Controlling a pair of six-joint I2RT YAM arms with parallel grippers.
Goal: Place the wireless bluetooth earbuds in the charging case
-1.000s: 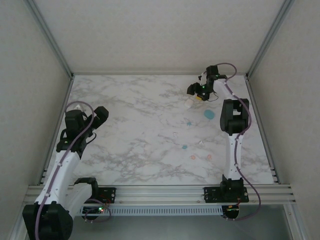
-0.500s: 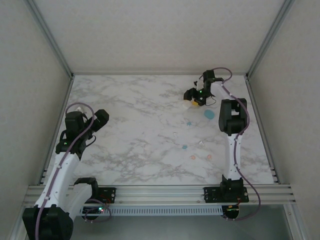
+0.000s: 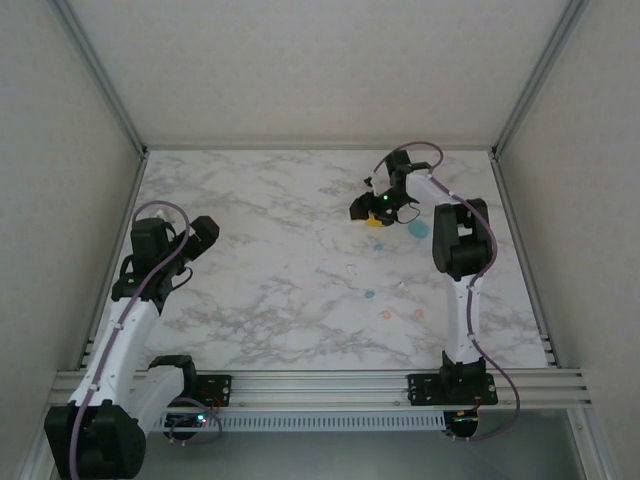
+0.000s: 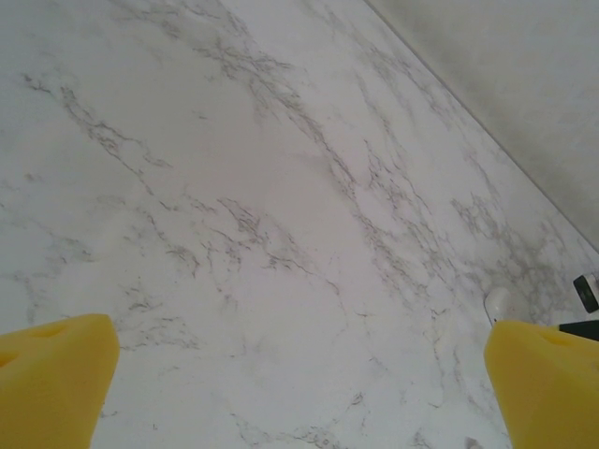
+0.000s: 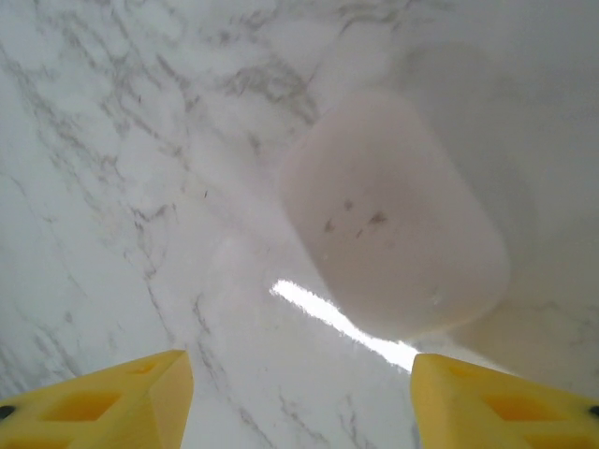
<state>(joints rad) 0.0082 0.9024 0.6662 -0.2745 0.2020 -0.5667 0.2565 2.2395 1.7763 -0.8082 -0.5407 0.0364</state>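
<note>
Counting: two teal earbuds (image 3: 378,247) | two pink earbuds (image 3: 386,314) | one teal case (image 3: 418,229)

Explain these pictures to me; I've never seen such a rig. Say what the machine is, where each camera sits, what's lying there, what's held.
Two robot arms are bolted at the near edge of a marble table. One picture looks down from above and behind; the other two come from a camera on each wrist, yellow fingertips at the bottom corners. On the table lie tiny teal, pink and white earbuds and a round teal case. The left tool is open over bare marble, holding nothing. The right tool, at the far side, is open, a pale rounded case just beyond its tips, apparently not gripped.
</note>
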